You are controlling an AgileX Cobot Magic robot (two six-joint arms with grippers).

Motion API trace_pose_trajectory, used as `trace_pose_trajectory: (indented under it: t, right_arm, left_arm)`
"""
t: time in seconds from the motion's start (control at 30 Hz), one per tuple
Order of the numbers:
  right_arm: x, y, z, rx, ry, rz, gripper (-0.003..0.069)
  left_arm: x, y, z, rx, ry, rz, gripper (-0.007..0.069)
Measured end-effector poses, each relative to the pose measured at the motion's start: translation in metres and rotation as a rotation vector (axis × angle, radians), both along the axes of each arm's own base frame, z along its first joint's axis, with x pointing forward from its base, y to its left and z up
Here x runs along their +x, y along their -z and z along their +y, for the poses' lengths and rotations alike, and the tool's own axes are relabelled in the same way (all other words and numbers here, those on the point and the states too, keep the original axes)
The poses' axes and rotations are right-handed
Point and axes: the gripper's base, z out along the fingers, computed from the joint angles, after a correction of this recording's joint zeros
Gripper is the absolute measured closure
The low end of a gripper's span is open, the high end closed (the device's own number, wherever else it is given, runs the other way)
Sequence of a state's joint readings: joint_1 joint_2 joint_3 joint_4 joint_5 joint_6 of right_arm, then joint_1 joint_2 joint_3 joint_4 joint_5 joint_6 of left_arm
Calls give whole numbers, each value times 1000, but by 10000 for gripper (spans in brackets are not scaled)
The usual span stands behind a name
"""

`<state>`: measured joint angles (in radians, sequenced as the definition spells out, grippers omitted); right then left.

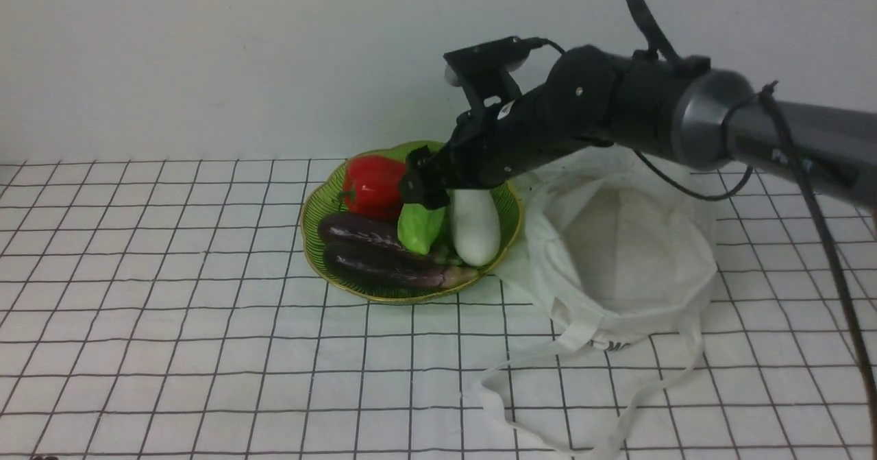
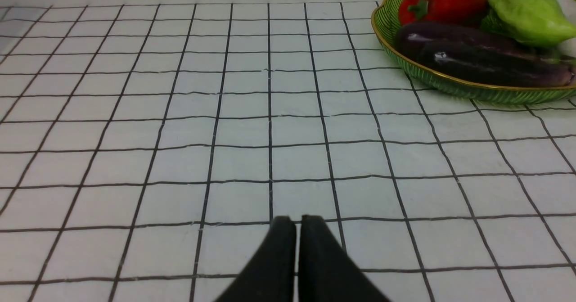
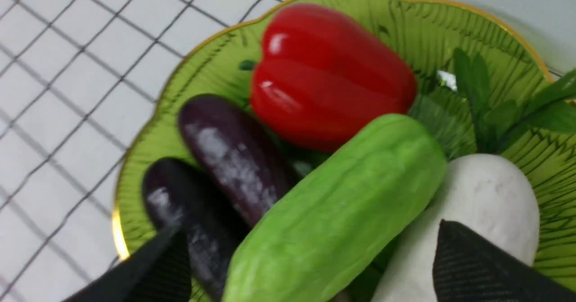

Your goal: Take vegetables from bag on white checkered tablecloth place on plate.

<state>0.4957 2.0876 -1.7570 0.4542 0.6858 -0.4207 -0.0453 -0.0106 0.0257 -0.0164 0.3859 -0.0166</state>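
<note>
R grip (image 3: 306, 259) hovering spread over plate (image 1: 411, 300), upper ctr; green veg (image 3: 337, 212) maybe rolling if nudged. L grip pressed together, bottom ctr of L wrist view.

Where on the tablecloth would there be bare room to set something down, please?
The tablecloth is bare left of the plate and in front of it, up to the bag's straps. Right of the plate is crowded: bag and right arm.
</note>
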Motion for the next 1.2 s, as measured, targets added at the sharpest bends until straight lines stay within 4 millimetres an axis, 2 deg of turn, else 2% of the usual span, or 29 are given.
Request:
trace_pose_trajectory:
  t: [0.03,0.07,0.13,0.27,0.4,0.43,0.5,0.6,0.7,0.73,0.83,0.87,0.9,0.93,0.97,1.0,1.03,1.13,1.2]
  right_arm:
    - [-3,-10,-3,-9,-6,22,18]
    - [-3,-10,-3,-9,-6,22,23]
    - [-12,-51,-18,-41,-2,46,110]
    - [-37,-119,-57,-127,61,26,318]
    - [-61,-157,-90,-206,156,-7,560]
    - [-72,-172,-98,-211,176,-27,619]
    - [-88,-190,-106,-190,185,-66,651]
    - [-129,-221,-121,-129,183,-126,669]
    - [-171,-234,-136,-76,172,-155,672]
    - [-189,-234,-142,-54,168,-176,673]
    - [-224,-221,-156,-9,167,-240,673]
    - [-233,-207,-160,4,172,-260,673]
    - [-241,-205,-164,16,176,-281,673]
    - [-255,-184,-171,44,192,-324,673]
    - [-262,-170,-174,64,203,-354,673]
    - [-263,-167,-175,68,205,-360,673]
    - [-271,-148,-179,97,223,-405,673]
    - [-280,-109,-185,167,265,-484,673]
    - [-283,-92,-187,191,282,-492,673]
  left_arm:
    - [0,0,0,0,0,0,632]
    - [0,0,0,0,0,0,632]
    - [0,0,0,0,0,0,632]
    - [0,0,0,0,0,0,632]
    - [0,0,0,0,0,0,632]
    - [0,0,0,0,0,0,632]
    - [0,0,0,0,0,0,632]
    - [0,0,0,0,0,0,632]
    - [0,0,0,0,0,0,632]
    - [0,0,0,0,0,0,632]
    - [0,0,0,0,0,0,632]
    - [0,0,0,0,0,0,632]
    - [0,0,0,0,0,0,632]
    - [0,0,0,0,0,0,632]
    - [0,0,0,0,0,0,632]
    - [0,0,0,0,0,0,632]
    - [0,0,0,0,0,0,632]
    - [0,0,0,0,0,0,632]
    - [0,0,0,0,0,0,632]
